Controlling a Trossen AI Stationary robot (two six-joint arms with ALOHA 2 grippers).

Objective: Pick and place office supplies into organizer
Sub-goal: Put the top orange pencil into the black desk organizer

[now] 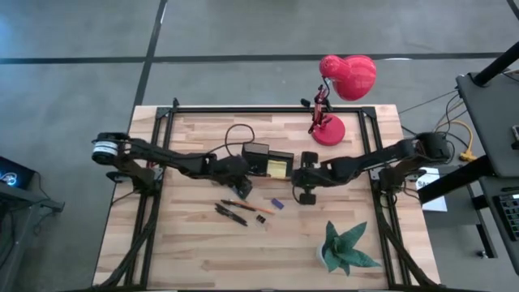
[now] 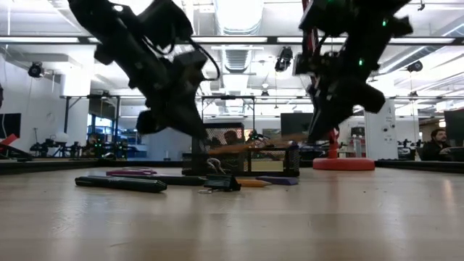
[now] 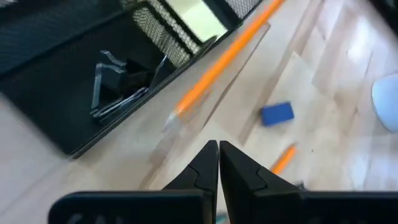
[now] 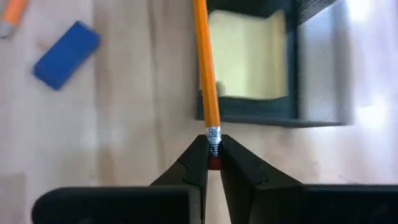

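Right gripper [image 4: 213,155] is pinching orange pencil [image 4: 205,68] by eraser end only; pivoting could miss organizer [image 4: 311,74].

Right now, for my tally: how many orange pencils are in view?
2: one pencil in the right gripper by the organizer, another on the table beside the blue eraser. More may hide.

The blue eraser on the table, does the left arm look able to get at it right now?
Probably yes. The left hand is shut and empty, hovering beside the organizer, and the blue eraser lies on bare wood just ahead. The orange pencil held by the right hand slants nearby, but not across it.
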